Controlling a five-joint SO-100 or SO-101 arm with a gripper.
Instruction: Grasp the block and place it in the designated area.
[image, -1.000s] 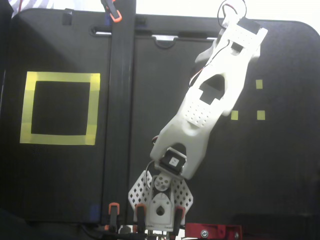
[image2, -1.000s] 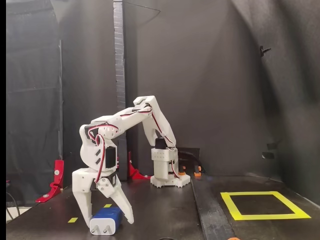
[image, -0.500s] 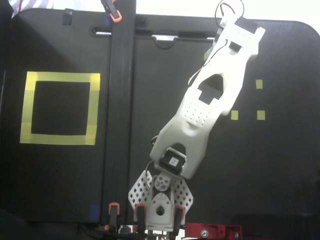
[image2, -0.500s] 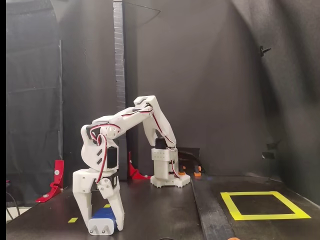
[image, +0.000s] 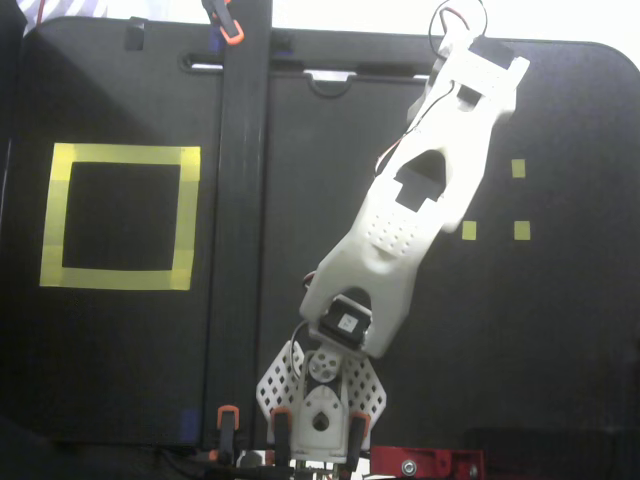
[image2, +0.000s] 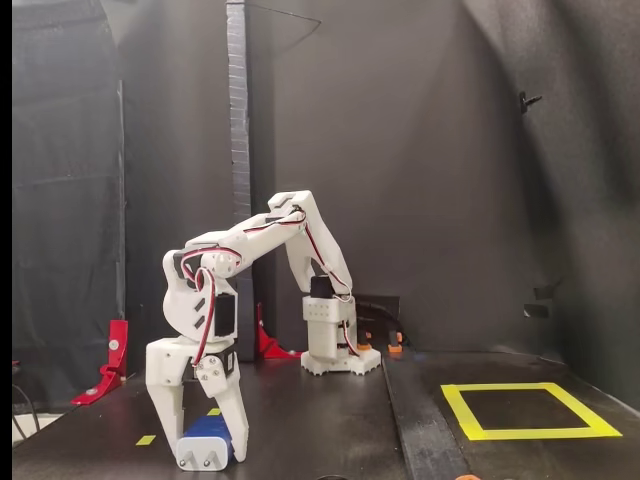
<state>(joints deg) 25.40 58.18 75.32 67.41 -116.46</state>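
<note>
- Down at the front left of the table in the side-on fixed view, I see the block (image2: 208, 440) lying on the black surface, its pale end with two prongs facing the camera.
- On either side of it stand the two white fingers (image2: 166, 415); the gripper (image2: 205, 455) is clamped on the block, both fingers pressed against its sides, tips at or close to the table.
- From above I cannot see the block at all: the arm (image: 420, 200) covers it, reaching from the base (image: 322, 405) at the bottom edge up and to the right toward the far side of the table.
- Beside the arm's far end in that top-down fixed view I count three small yellow squares (image: 518, 168), two of them side by side lower down; in the side-on view a yellow mark (image2: 146, 440) shows just left of the gripper.
- Well apart from the block is the area (image2: 526, 410), a square of wide yellow tape with a black middle, at the right in the side-on view and at the left (image: 120, 216) in the top-down one.
- Between the arm's side and the area runs a raised dark strip (image: 236, 240) across the table, held by orange clamps (image: 228, 415).
- Behind the base in the side-on view hangs a dark backdrop, with a red bracket (image2: 110, 360) at the left.
</note>
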